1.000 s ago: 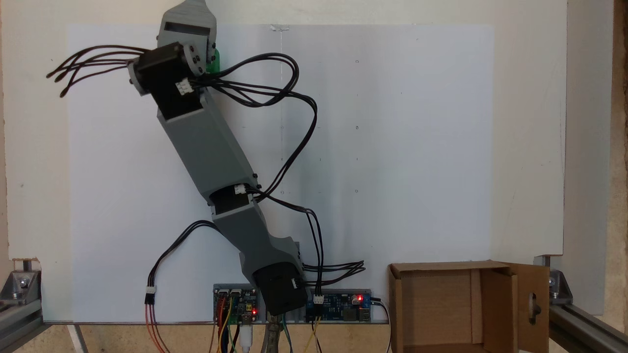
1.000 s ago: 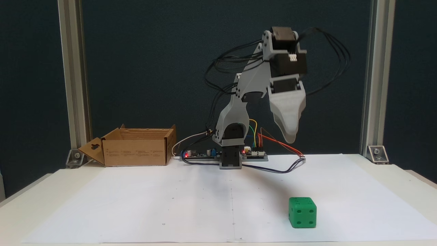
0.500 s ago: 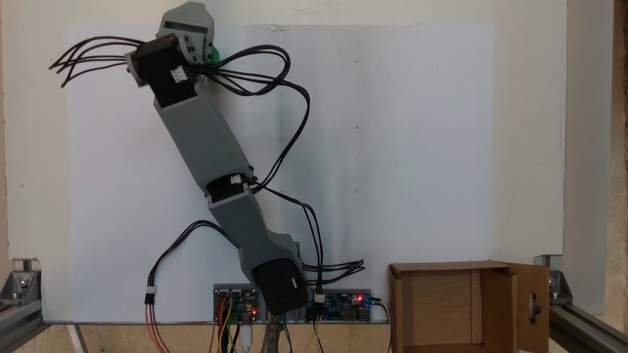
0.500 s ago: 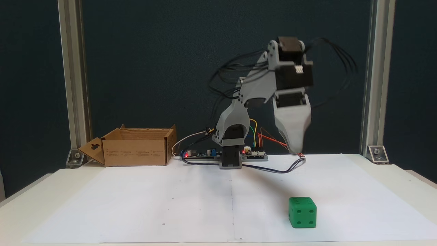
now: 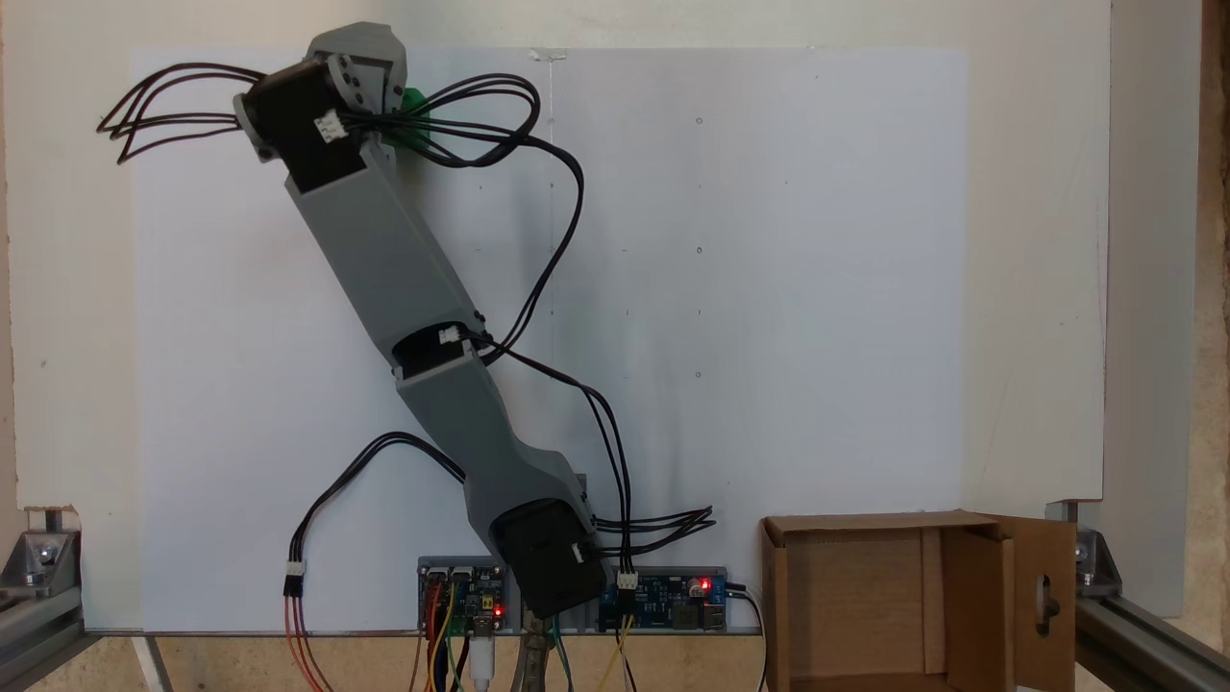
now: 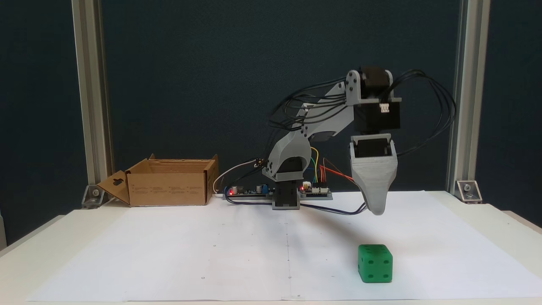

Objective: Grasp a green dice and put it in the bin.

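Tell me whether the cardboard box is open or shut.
Open. In both fixed views the bin has its flaps spread and its top uncovered; the view from above shows its bare brown floor with nothing visible in it.

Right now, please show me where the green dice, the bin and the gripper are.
green dice [image 6: 374, 262], fixed view, on its front face with four pips.
bin [image 6: 167, 188], fixed view, on its front cardboard wall.
gripper [image 6: 377, 209], fixed view, at its lower tip above the dice.

One fixed view looks straight down, another faces the arm [image 6: 322, 123] frontally at table height; both share the white sheet [image 5: 769, 288].
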